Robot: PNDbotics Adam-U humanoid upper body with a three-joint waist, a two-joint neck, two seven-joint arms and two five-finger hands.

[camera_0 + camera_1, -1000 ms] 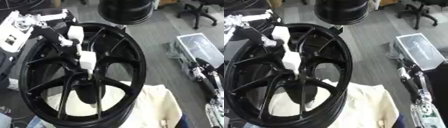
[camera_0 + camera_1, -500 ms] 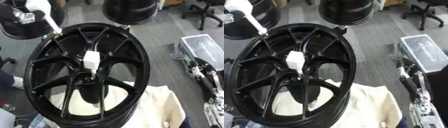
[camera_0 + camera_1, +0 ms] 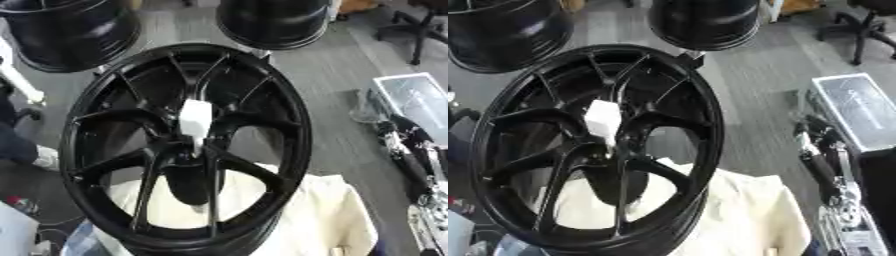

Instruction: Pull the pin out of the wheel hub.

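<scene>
Pin still seated in the hub, no hand on it.

The white pin [image 3: 194, 121] stands in the centre of the black wheel hub [image 3: 188, 150], which rests tilted on a cream cloth [image 3: 324, 220]. The pulling is judged not yet done; reaching, gripping and drawing the pin out all remain. The right arm [image 3: 826, 165] hangs beside the wheel, its fingers open. The left hand is out of view.

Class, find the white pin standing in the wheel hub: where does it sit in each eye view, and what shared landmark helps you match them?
Left eye view: white pin just left of centre.
Right eye view: same pin further left.
Shared landmark: cream cloth under the black wheel's lower right rim.
</scene>
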